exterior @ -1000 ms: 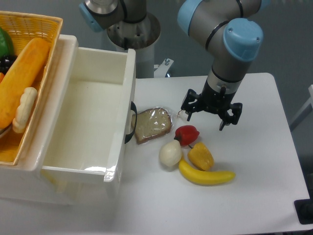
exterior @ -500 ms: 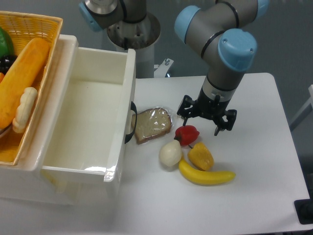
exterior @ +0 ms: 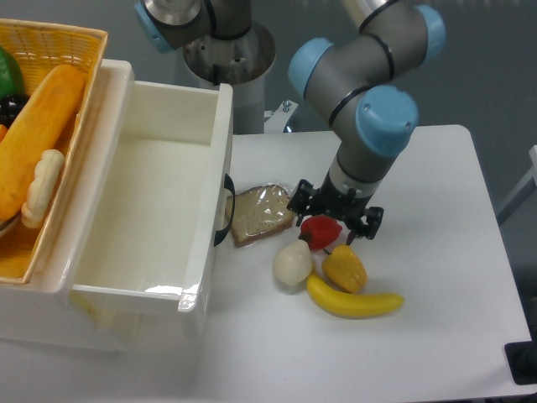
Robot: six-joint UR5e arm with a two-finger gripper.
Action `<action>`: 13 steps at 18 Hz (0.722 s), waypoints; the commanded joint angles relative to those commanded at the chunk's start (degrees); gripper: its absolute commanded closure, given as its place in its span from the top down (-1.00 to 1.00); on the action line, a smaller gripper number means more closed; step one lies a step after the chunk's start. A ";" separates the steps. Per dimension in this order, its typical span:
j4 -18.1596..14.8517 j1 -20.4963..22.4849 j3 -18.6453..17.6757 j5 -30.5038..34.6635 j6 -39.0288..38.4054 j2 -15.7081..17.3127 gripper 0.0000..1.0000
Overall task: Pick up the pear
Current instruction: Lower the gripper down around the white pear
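Camera: claw [exterior: 336, 217] spread above red fruit [exterior: 321, 231]; pear [exterior: 292, 263] adjacent.

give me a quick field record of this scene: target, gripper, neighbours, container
target: small cream-white egg-shaped pear, lying on the white table, not grasped
gripper: black two-finger gripper, open, above the small red fruit, up and right of the pear
neighbours: yellow-orange lumpy fruit and yellow banana to the right; wrapped bread slice up-left
container: white open bin, left of the pear
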 joint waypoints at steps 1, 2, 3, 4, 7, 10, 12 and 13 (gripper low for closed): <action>0.09 -0.52 0.09 0.00 0.09 -0.70 1.00; 0.52 -0.97 0.09 0.09 0.09 -1.50 1.00; 1.05 -1.06 0.00 0.09 0.00 -2.11 1.00; 1.14 -1.41 0.00 0.09 0.00 -2.64 1.00; 1.58 -1.76 0.00 0.18 0.09 -3.79 1.00; 1.67 -1.76 0.00 0.17 0.26 -4.40 1.00; 1.84 -1.85 0.09 0.18 0.26 -5.10 1.00; 2.11 -1.85 0.00 0.18 0.26 -5.28 1.00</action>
